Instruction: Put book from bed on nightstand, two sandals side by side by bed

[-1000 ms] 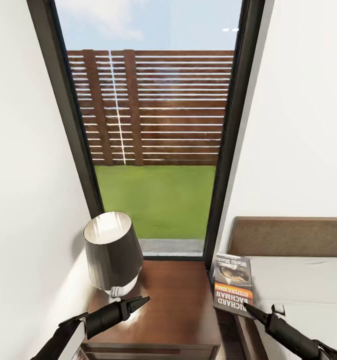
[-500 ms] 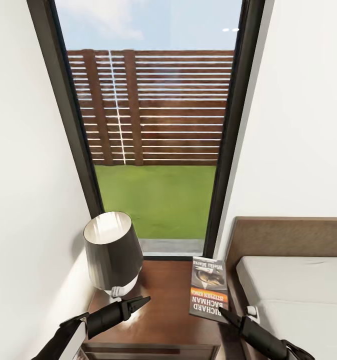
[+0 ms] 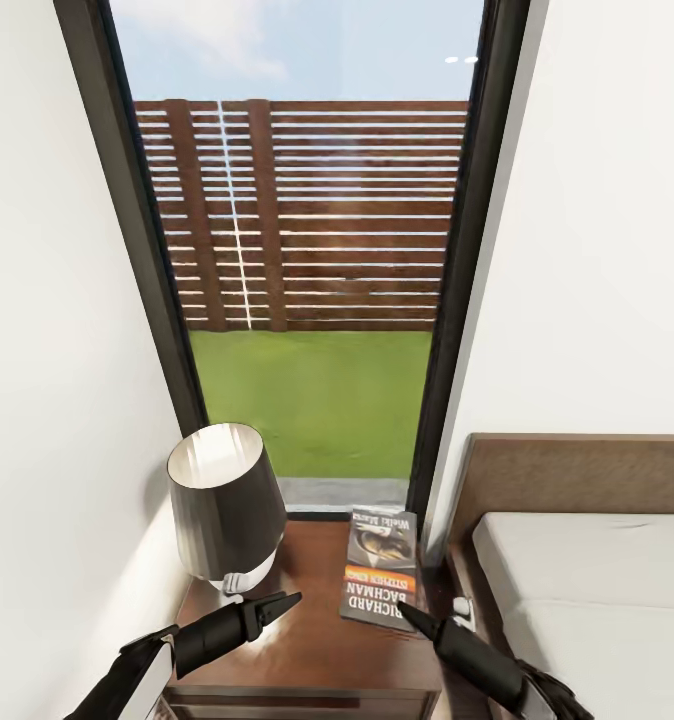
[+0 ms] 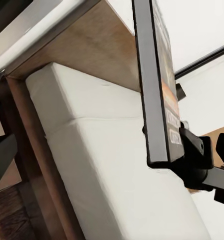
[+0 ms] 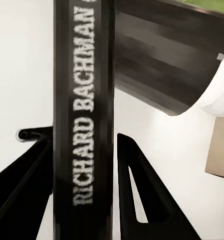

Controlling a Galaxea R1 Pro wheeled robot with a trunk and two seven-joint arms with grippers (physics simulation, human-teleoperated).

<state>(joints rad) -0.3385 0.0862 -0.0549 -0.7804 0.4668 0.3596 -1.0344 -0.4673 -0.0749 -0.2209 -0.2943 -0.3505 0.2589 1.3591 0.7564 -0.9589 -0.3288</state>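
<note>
We saw the right gripper clamped on the right edge of the book, one finger on each side of its spine in the right wrist view, where the white lettering of the author's name ran along the dark spine. The book hung over the right part of the nightstand, cover up and tilted, with its orange band toward us; whether it touched the wooden top we could not tell. The lamp with its dark shade stood on the left part of the same nightstand, near the wall. The left gripper hovered above the near edge of the nightstand, just in front of the lamp, holding nothing; its fingers were spread wide open. To the right stood the bed, its pale mattress bare. Behind the nightstand rose a tall window giving onto a slatted fence and grass.
</note>
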